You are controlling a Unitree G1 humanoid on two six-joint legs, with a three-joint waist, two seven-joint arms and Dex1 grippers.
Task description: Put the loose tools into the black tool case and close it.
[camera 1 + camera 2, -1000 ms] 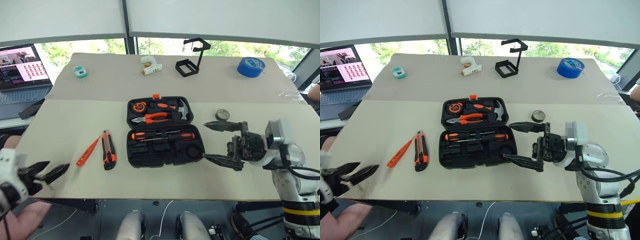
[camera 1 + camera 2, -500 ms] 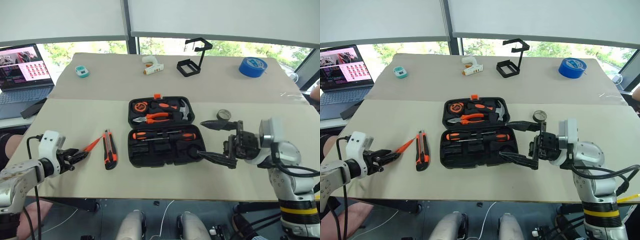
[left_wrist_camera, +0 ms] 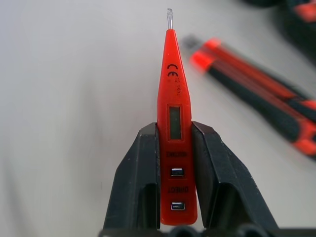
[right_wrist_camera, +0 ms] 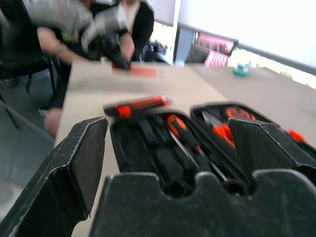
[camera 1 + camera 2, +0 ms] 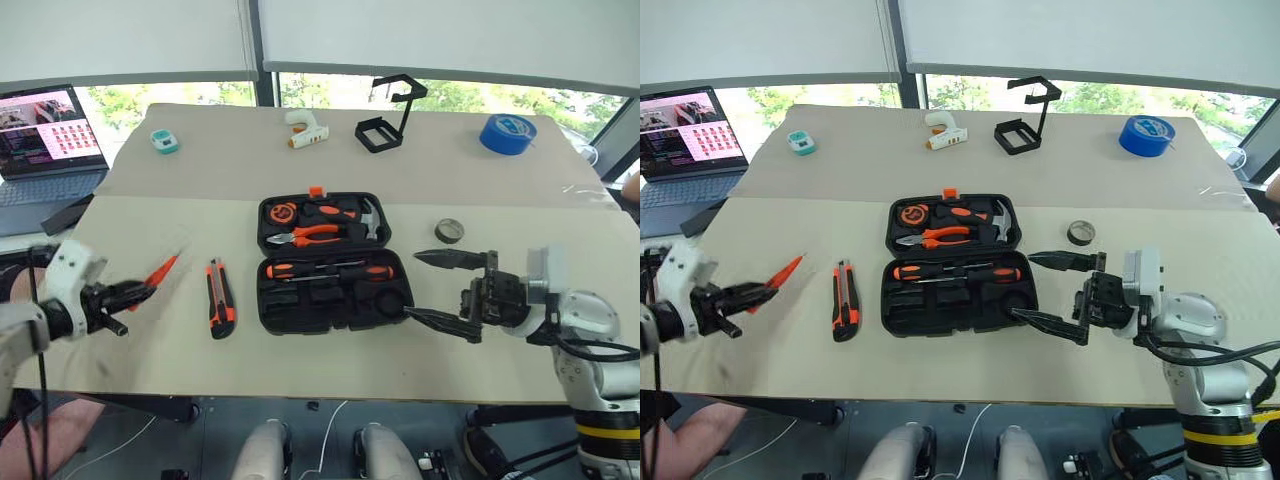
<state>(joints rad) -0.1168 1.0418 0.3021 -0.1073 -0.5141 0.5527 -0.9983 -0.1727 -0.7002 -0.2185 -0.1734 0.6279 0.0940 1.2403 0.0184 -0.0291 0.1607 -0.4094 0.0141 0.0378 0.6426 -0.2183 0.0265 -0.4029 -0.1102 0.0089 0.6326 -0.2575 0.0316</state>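
**Orange tester lifted off the table**

Head views: the left gripper [image 5: 752, 292] has raised the thin orange tester [image 5: 781, 271], clamped, left of the utility knife [image 5: 843, 300] and open black tool case [image 5: 328, 262]. The right gripper [image 5: 447, 290] gapes empty beside the case.

Left wrist: fingers [image 3: 139, 182] pinch the tester.

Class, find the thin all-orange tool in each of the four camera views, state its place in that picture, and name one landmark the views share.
Left eye view: thin orange tool at far left, in the left gripper.
Right eye view: far left, left of the utility knife.
Left wrist view: upright at centre, clamped between the black fingers.
Right wrist view: blurred orange streak at upper left.
Shared landmark: the utility knife.
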